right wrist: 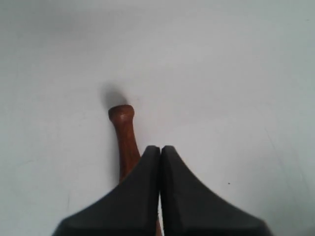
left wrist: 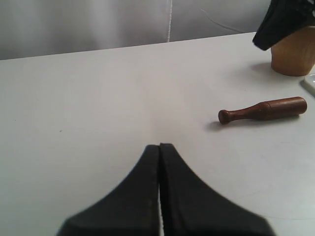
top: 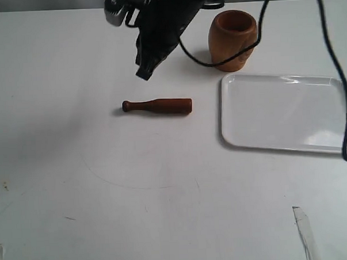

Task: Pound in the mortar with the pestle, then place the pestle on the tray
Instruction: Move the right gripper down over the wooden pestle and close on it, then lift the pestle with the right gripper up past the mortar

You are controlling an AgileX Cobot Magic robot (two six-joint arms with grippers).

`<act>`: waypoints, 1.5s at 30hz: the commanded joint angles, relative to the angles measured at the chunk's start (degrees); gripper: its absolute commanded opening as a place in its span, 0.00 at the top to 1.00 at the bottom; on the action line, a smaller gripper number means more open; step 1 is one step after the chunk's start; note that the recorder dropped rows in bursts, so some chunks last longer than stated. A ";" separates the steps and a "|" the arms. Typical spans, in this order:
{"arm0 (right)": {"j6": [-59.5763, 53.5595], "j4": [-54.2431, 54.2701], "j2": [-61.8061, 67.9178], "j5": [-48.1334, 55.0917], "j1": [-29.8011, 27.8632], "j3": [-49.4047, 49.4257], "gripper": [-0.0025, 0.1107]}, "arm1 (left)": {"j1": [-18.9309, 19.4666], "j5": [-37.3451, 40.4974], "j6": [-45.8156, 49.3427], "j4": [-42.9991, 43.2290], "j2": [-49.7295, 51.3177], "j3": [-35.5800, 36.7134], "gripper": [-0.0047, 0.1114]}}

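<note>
The right gripper [top: 144, 72] has its two black fingers pressed flat together with nothing between them, and it hangs in the air over the white surface [top: 78, 180], not touching the pestle [top: 158, 106]. In the right wrist view the gripper [right wrist: 160, 147] sits above the pestle [right wrist: 125, 142]: the small knob and thin neck show past the fingertips, while the thick end is hidden under them. The pestle lies flat on its side on the surface. The left gripper [left wrist: 160, 145] is likewise closed on nothing, with the pestle [left wrist: 263, 109] well apart from it. The mortar [top: 233, 40] stands upright beyond the pestle, just beside a corner of the tray [top: 282, 111], which carries nothing. A black cable [top: 333, 57] hangs across the tray.
</note>
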 commanded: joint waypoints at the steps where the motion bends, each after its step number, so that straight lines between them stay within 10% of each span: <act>1: 2.58 -7.99 4.21 4.49 2.72 -3.36 0.97 | -0.44 -0.17 -0.47 -0.42 -0.07 0.03 0.96; 13: 4.36 -12.19 9.10 -0.34 6.68 -3.40 0.50 | -0.44 -0.17 -0.47 -0.42 -0.07 0.03 0.96; 32: 5.63 -10.37 13.14 -3.60 6.68 -3.40 0.55 | -0.44 -0.17 -0.47 -0.42 -0.07 0.03 0.96; 38: 5.40 -13.27 14.59 0.63 6.79 -3.40 0.95 | -0.44 -0.17 -0.47 -0.42 -0.07 0.03 0.96; 45: 13.40 -21.99 12.41 0.40 6.79 -3.40 0.98 | -0.44 -0.17 -0.47 -0.42 -0.07 0.03 0.96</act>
